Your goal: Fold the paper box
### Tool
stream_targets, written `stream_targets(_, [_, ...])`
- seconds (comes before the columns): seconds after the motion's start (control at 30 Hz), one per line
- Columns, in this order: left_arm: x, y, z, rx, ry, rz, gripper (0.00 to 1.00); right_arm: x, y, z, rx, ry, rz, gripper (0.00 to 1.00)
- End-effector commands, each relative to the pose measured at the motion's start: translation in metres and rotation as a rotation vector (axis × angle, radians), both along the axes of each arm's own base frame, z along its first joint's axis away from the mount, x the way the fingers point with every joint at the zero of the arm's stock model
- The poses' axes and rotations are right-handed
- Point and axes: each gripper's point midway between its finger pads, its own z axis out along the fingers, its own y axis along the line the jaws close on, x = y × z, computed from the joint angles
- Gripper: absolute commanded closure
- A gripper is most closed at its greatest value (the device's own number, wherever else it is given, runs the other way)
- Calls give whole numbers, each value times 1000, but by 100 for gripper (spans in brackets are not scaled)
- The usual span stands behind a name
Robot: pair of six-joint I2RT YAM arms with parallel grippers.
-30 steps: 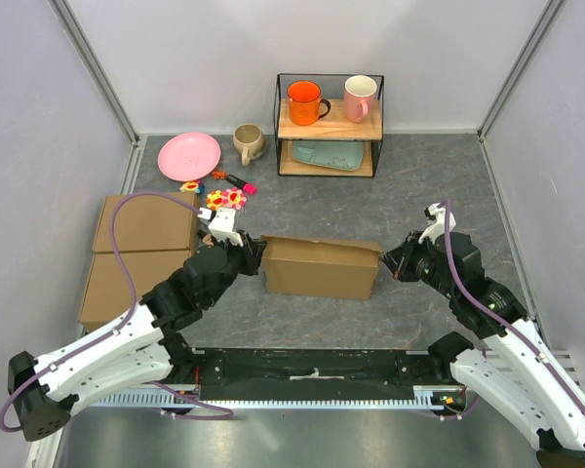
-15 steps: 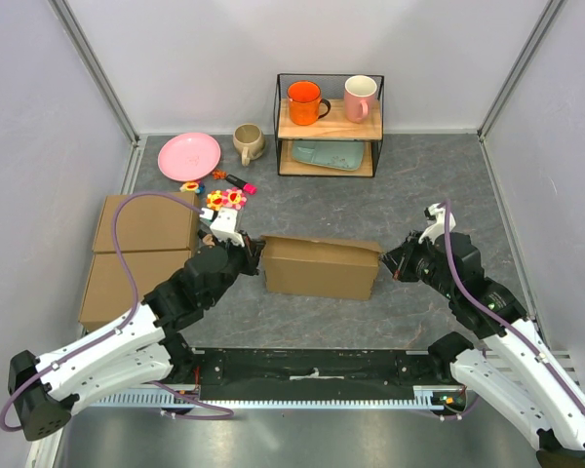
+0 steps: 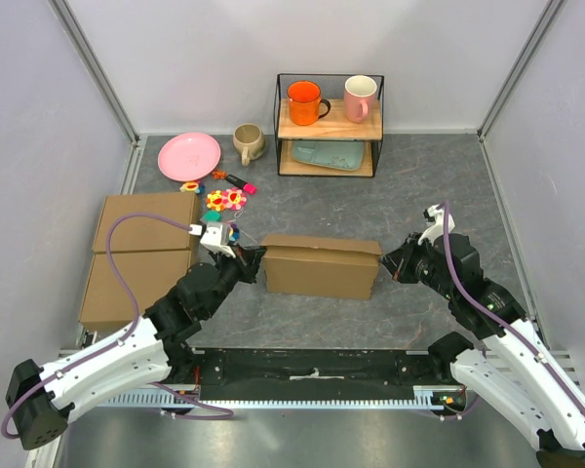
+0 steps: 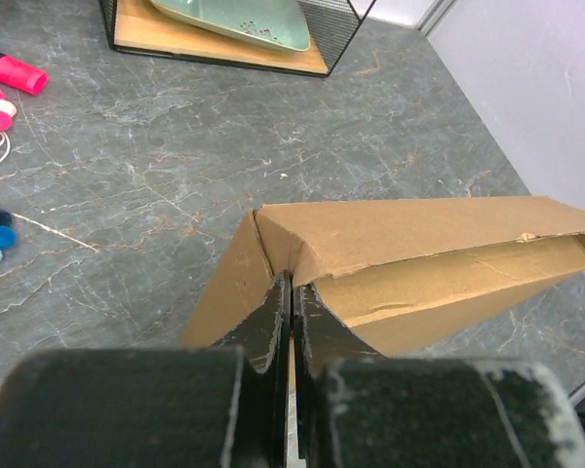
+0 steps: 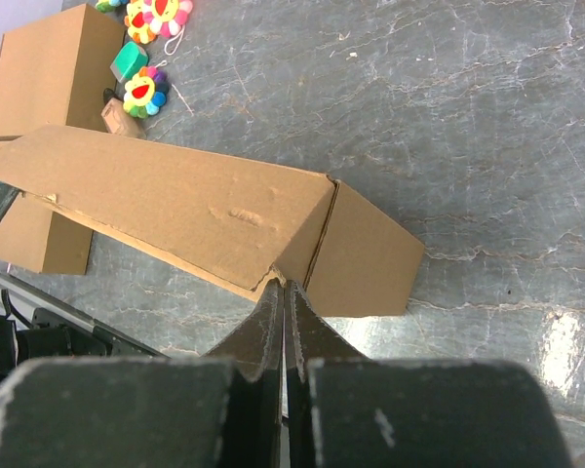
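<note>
From above, the paper box (image 3: 322, 268) lies on the bench (image 3: 419, 185), my left hand (image 3: 257, 255) at its 9 o'clock end and my right hand (image 3: 390, 263) at 3. Left wrist: that hand is closed, pinching an end flap. Right wrist: likewise closed, pinching the other end. Light, thin card, I judge; it creases easily, so hold edges beside folds.

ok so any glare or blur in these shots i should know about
Right wrist view: a bright glare patch on the grey tabletop at lower right; the right tool is blurred at its near body, while the paper box is sharp. Left wrist view: the left tool is just as soft up close, the box crisp. Top external view: even light, soft shadows, no strong glare.
</note>
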Motion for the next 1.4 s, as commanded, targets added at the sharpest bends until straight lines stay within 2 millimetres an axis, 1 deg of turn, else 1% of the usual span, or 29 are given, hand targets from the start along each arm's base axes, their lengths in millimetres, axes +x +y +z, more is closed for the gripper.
stream_targets(0.0, [-19, 7, -63, 101, 178, -24, 98, -12, -7, -23, -58, 101, -6, 100])
stream_targets(0.03, [-18, 7, -60, 98, 171, -19, 98, -10, -8, -17, -57, 86, -9, 100])
stream_targets(0.07, [-17, 9, -56, 99, 164, -10, 98, -10, -8, -16, -59, 84, -9, 100])
stream_targets(0.1, [-15, 8, -45, 89, 146, -6, 97, -9, -7, -14, -59, 82, -9, 100])
stream_targets(0.13, [-14, 9, -39, 86, 132, -4, 93, -8, -7, -13, -61, 81, -9, 100])
stream_targets(0.17, [-12, 10, -34, 88, 126, 4, 90, -8, -7, -15, -66, 87, -6, 100])
stream_targets(0.2, [-11, 10, -23, 79, 111, 7, 89, -8, -7, -16, -69, 89, -7, 100])
stream_targets(0.23, [-10, 10, -18, 80, 103, 9, 86, -8, -7, -17, -69, 91, -6, 100])
stream_targets(0.27, [-9, 11, -14, 76, 98, 15, 85, -9, -7, -18, -69, 91, -6, 100])
stream_targets(0.3, [-8, 10, -6, 67, 87, 15, 85, -8, -8, -18, -70, 90, -9, 100])
stream_targets(0.33, [-8, 9, -2, 66, 82, 13, 83, -8, -8, -20, -71, 92, -9, 100])
stream_targets(0.37, [-7, 8, 5, 55, 72, 11, 82, -8, -8, -20, -72, 93, -9, 100])
stream_targets(0.47, [-6, 8, 15, 53, 55, 13, 80, -8, -8, -20, -72, 93, -9, 100])
stream_targets(0.77, [-2, 15, 30, 60, 18, 46, 76, -9, -8, -20, -72, 91, -5, 100])
stream_targets(0.87, [-2, 17, 37, 52, 3, 48, 72, -9, -8, -20, -69, 92, -6, 100])
stream_targets(0.9, [-2, 17, 37, 54, 2, 51, 68, -9, -7, -21, -72, 94, -4, 100])
stream_targets(1.0, [0, 18, 40, 57, -4, 58, 64, -9, -8, -21, -71, 93, -5, 100])
stream_targets(1.17, [1, 16, 43, 57, -15, 55, 64, -10, -8, -22, -71, 95, -6, 100])
stream_targets(1.3, [2, 14, 44, 65, -21, 50, 71, -11, -8, -22, -69, 94, -5, 100])
stream_targets(1.37, [3, 13, 46, 62, -24, 49, 71, -11, -8, -22, -70, 95, -5, 100])
